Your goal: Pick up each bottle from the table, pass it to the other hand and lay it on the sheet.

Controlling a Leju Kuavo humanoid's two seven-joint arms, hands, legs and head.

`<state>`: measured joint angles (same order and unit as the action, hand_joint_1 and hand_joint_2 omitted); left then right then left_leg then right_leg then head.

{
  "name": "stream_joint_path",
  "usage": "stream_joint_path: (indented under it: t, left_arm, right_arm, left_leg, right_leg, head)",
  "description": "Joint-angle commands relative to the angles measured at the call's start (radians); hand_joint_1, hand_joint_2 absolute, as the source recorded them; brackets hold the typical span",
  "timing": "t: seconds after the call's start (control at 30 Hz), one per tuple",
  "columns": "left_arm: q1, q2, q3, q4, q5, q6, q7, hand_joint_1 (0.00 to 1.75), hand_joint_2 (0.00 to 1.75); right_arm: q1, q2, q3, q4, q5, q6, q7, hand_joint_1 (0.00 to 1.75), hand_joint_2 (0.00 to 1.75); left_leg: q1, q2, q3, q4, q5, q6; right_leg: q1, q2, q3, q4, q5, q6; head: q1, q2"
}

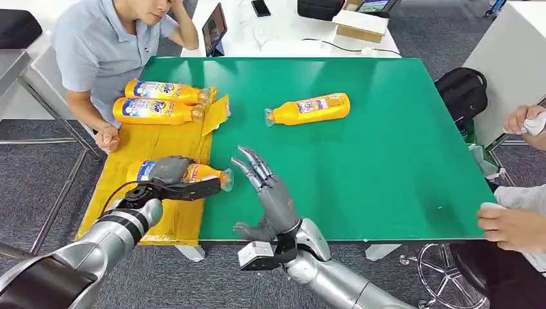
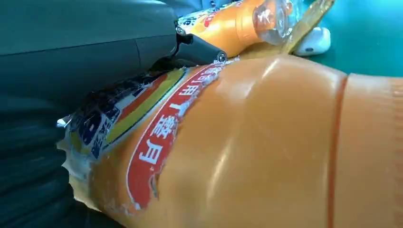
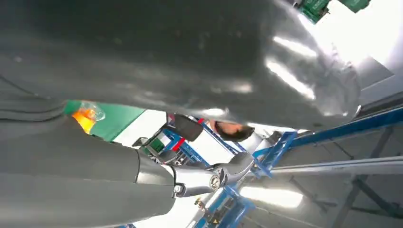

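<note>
Green table [image 1: 386, 161], seemingly seated person [image 1: 106, 48] alongside.

The left hand [image 1: 169, 177] covers the middle of the near bottle [image 1: 205, 174] on the yellow sheet [image 1: 154, 148]. A person [image 1: 515, 222] at right is cut off by the frame edge.

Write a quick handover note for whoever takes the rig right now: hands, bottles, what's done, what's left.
Left robot hand: holds the near bottle on its side over the yellow sheet, not yet let go.
Right robot hand: holds nothing, fingers spread, raised above the green table beside that bottle's cap.
Done: two bottles lie side by side at the sheet's far end.
Left: release the held bottle onto the sheet, then fetch the last bottle lying mid-table, pass it across and lay it down.
People sit at the table's left and right sides.
</note>
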<state>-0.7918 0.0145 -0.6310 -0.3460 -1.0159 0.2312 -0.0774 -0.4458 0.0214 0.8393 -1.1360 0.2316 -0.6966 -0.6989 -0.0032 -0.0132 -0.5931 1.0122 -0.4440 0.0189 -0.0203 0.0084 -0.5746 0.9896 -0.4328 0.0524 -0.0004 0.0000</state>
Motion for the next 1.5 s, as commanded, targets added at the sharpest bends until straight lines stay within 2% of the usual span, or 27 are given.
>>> stream_joint_path:
  t: [0.03, 0.5, 0.53, 0.6, 0.7, 0.73, 0.77, 0.93, 0.97, 1.0, 1.03, 1.07, 1.13, 1.37, 1.43, 1.47, 1.5]
  left_arm:
    - [0.022, -0.021, -0.049, 0.081, 0.016, -0.048, -0.011, 0.26, 1.75]
    - [0.022, -0.021, -0.049, 0.081, 0.016, -0.048, -0.011, 0.26, 1.75]
    - [0.022, -0.021, -0.049, 0.081, 0.016, -0.048, -0.011, 0.0, 1.75]
    - [0.048, -0.023, -0.026, 0.072, 0.043, -0.061, -0.043, 0.0, 1.75]
    - [0.103, -0.037, 0.148, 0.031, 0.251, -0.089, -0.234, 0.0, 1.75]
    - [0.109, -0.034, 0.162, 0.02, 0.269, -0.078, -0.259, 0.0, 1.75]
    - [0.118, -0.031, 0.16, -0.003, 0.261, -0.007, -0.278, 0.0, 1.75]
    - [0.166, -0.041, 0.189, -0.06, 0.316, 0.041, -0.368, 0.0, 1.75]
    - [0.193, -0.049, 0.228, -0.092, 0.366, 0.078, -0.4, 0.0, 1.75]
    - [0.251, -0.086, 0.328, -0.16, 0.506, 0.083, -0.492, 0.0, 1.75]
    - [0.292, -0.11, 0.387, -0.221, 0.608, 0.038, -0.55, 0.0, 1.75]
    - [0.314, -0.119, 0.401, -0.261, 0.643, 0.024, -0.562, 0.0, 1.75]
    - [0.428, -0.132, 0.431, -0.489, 0.78, 0.005, -0.591, 0.0, 1.75]
    - [0.545, -0.135, 0.435, -0.712, 0.869, 0.028, -0.602, 0.0, 1.75]
    - [0.578, -0.134, 0.423, -0.796, 0.926, 0.043, -0.608, 0.0, 1.75]
    - [0.6, -0.134, 0.411, -0.844, 0.957, 0.061, -0.597, 0.0, 1.75]
    - [0.618, -0.141, 0.413, -0.882, 0.995, 0.072, -0.594, 0.0, 1.75]
  right_arm:
    - [-0.025, -0.039, 0.03, 0.031, -0.007, -0.002, 0.001, 0.0, 0.0]
    - [-0.025, -0.039, 0.03, 0.031, -0.007, -0.002, 0.001, 0.0, 0.0]
    - [-0.025, -0.039, 0.03, 0.031, -0.007, -0.002, 0.001, 0.0, 0.0]
    - [-0.026, -0.049, 0.029, 0.016, -0.041, -0.002, 0.001, 0.0, 0.0]
    - [-0.024, -0.066, 0.057, 0.006, -0.069, -0.002, 0.001, 0.0, 0.0]
    - [-0.024, -0.066, 0.057, 0.009, -0.073, -0.002, 0.001, 0.0, 0.0]
    - [-0.024, -0.063, 0.049, 0.019, -0.064, -0.002, 0.001, 0.0, 0.0]
    - [-0.011, -0.068, -0.025, -0.003, -0.075, -0.002, 0.001, 0.0, 0.0]
    - [-0.008, -0.07, -0.037, -0.005, -0.084, -0.002, 0.001, 0.0, 0.0]
    - [0.0, -0.071, -0.047, -0.005, -0.082, -0.002, 0.001, 0.0, 0.0]
    - [0.016, -0.065, -0.083, -0.009, -0.041, -0.002, 0.001, 0.0, 0.0]
    - [0.026, -0.063, -0.103, -0.016, -0.03, -0.002, 0.001, 0.0, 0.0]
    - [0.061, -0.061, -0.168, -0.041, -0.06, -0.002, 0.001, 0.0, 0.0]
    - [0.103, -0.066, -0.223, -0.054, -0.042, -0.002, 0.001, 0.0, 0.0]
    - [0.147, -0.023, -0.343, -0.112, 0.005, -0.002, 0.001, 0.0, 0.0]
    - [0.191, 0.048, -0.486, -0.198, 0.044, -0.002, 0.001, 0.0, 1.75]
    - [0.206, 0.077, -0.537, -0.235, 0.007, -0.002, 0.001, 0.0, 1.75]
  left_leg:
    - [0.001, 0.002, 0.004, -0.002, 0.0, -0.001]
    - [-0.001, 0.0, 0.004, -0.001, 0.0, -0.001]
    - [0.0, 0.001, 0.005, -0.001, 0.0, -0.001]
    - [-0.001, 0.0, 0.004, -0.001, 0.0, -0.001]
    - [0.0, 0.002, 0.006, -0.002, 0.0, -0.001]
    - [-0.001, 0.001, 0.006, -0.002, 0.0, -0.001]
    - [0.0, 0.002, 0.007, -0.003, 0.0, -0.001]
    - [-0.001, -0.004, 0.006, -0.001, 0.0, 0.0]
    - [0.0, -0.002, 0.007, -0.001, 0.0, -0.001]
    - [-0.002, -0.003, 0.007, -0.001, 0.001, 0.0]
    - [-0.001, -0.002, 0.007, -0.001, 0.001, -0.001]
    - [-0.002, -0.004, 0.007, -0.002, 0.001, 0.0]
    - [-0.001, -0.003, 0.007, -0.002, 0.0, -0.001]
    - [-0.001, -0.001, 0.003, 0.0, -0.001, -0.001]
    - [-0.001, -0.003, -0.001, 0.001, -0.001, -0.001]
    - [-0.001, -0.002, -0.001, 0.001, -0.001, -0.001]
    - [-0.001, -0.003, -0.002, 0.001, -0.001, 0.0]
  right_leg:
    - [0.001, 0.0, 0.004, -0.002, 0.0, -0.002]
    - [0.0, 0.0, 0.005, -0.001, 0.0, -0.001]
    - [0.001, 0.0, 0.006, -0.002, 0.001, -0.003]
    - [0.0, 0.0, 0.005, -0.001, 0.0, -0.001]
    - [0.001, 0.001, 0.007, -0.003, 0.001, -0.002]
    - [0.0, 0.001, 0.007, -0.003, 0.0, -0.002]
    - [0.001, 0.001, 0.008, -0.004, 0.001, -0.002]
    - [0.0, -0.003, 0.008, -0.001, 0.0, -0.001]
    - [0.0, -0.001, 0.008, -0.002, 0.001, -0.002]
    - [-0.001, -0.002, 0.008, -0.002, 0.0, -0.001]
    - [0.0, -0.002, 0.008, -0.003, 0.001, -0.002]
    - [-0.001, -0.003, 0.009, -0.002, 0.0, -0.001]
    - [0.0, -0.004, 0.009, -0.004, 0.0, -0.002]
    - [0.0, -0.002, 0.004, -0.001, -0.001, -0.002]
    - [-0.001, -0.004, 0.001, -0.001, -0.001, -0.002]
    - [0.0, -0.003, 0.001, -0.001, -0.001, -0.003]
    - [-0.001, -0.003, -0.001, 0.0, -0.001, -0.002]
  head:
    - [0.0, 0.0]
    - [0.0, 0.0]
    - [0.0, 0.0]
    - [0.0, 0.0]
    - [0.0, 0.0]
    - [0.0, 0.0]
    - [0.0, 0.0]
    - [0.0, 0.0]
    - [0.0, 0.0]
    - [0.0, 0.0]
    - [0.0, 0.0]
    - [0.0, 0.0]
    - [0.0, 0.0]
    - [0.0, 0.0]
    - [0.0, 0.0]
    - [0.0, 0.0]
    - [0.0, 0.0]
